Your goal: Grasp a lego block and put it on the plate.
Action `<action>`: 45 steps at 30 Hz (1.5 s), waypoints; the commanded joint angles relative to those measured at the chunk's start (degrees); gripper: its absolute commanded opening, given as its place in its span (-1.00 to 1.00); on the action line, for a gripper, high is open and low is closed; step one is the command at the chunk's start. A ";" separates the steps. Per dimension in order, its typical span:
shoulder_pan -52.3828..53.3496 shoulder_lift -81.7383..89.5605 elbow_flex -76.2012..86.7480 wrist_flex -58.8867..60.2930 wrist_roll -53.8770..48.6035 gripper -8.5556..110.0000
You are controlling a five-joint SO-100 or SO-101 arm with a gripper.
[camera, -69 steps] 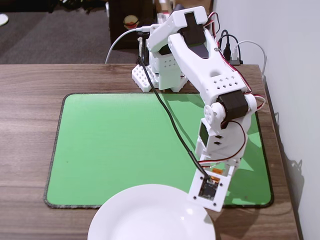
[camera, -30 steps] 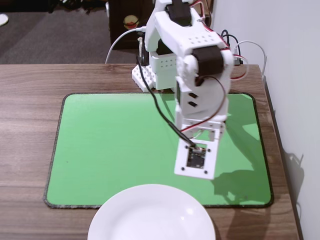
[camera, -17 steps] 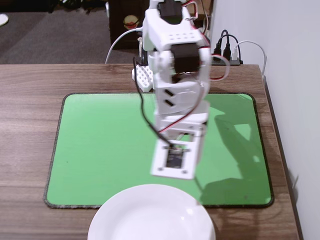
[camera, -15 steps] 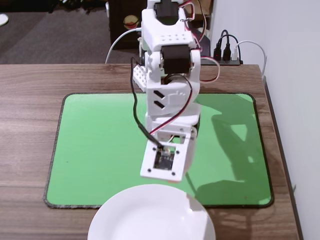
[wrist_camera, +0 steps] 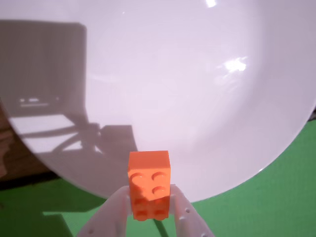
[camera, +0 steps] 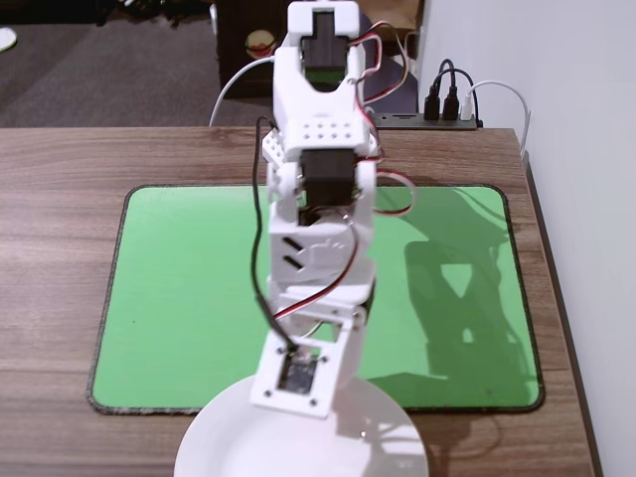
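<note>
In the wrist view my gripper (wrist_camera: 149, 192) is shut on the orange lego block (wrist_camera: 149, 182), one white finger on each long side. The block's studs face the camera and its far end sticks out over the near rim of the large white plate (wrist_camera: 187, 89). I cannot tell how high above the plate it hangs. In the fixed view the white arm reaches down toward the plate (camera: 238, 437) at the bottom edge; the gripper and block are hidden behind the wrist there.
A green mat (camera: 179, 298) lies on a wooden table (camera: 60, 169); the plate overlaps the mat's near edge. A power strip with cables (camera: 437, 114) sits at the table's far edge by a white wall on the right.
</note>
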 commanded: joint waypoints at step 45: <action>-1.32 5.19 -0.97 5.71 3.16 -0.48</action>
